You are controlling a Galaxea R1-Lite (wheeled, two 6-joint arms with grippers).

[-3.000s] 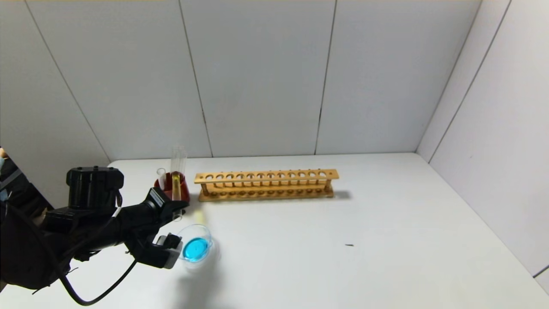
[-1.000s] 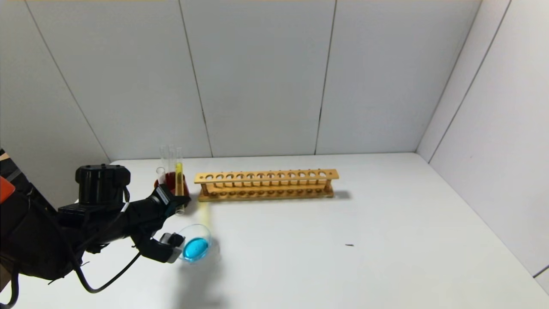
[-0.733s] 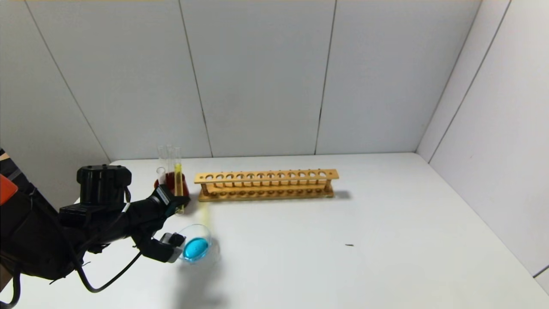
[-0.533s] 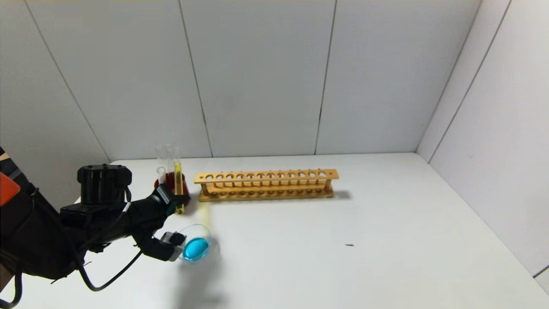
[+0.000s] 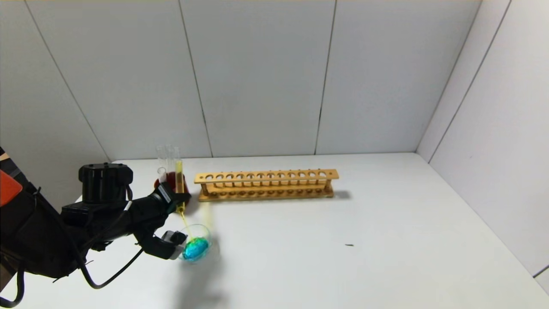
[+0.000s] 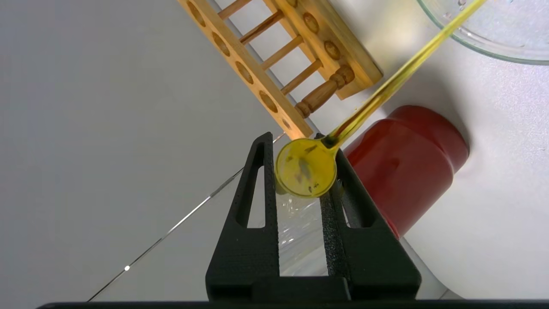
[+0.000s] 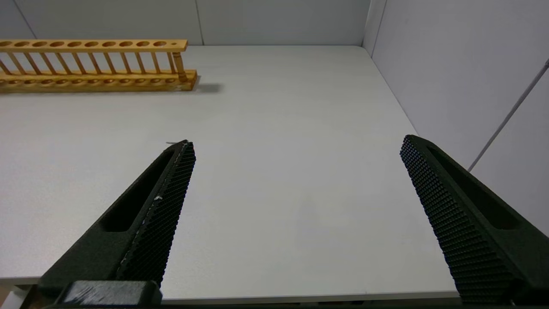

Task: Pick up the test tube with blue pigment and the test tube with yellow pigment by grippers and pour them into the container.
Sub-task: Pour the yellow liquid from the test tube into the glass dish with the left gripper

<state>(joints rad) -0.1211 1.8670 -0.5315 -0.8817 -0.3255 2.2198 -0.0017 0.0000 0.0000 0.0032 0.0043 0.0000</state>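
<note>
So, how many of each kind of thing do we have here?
Wooden rack: 1
Red cup: 1
Glass dish: 1
Yellow tube, pouring: 1
Clear tubes in cup: at least 2
Grippers: 2, left gripper holding the yellow tube, right gripper idle
Total: at least 8

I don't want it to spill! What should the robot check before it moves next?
1. Left claw gripping the yellow tube: ok, a finger on each side.
2. Yellow stream landing in the dish: ok, it falls onto the blue liquid.
3. Yellow tube empty: not ok, yellow still shows in it.
4. Red cup out of the way: ok, it stands behind the claw, with clear tubes in it.
5. Right claw free: ok, open over bare table.
6. Blue tube put away: cannot tell, no tube shows blue.
</note>
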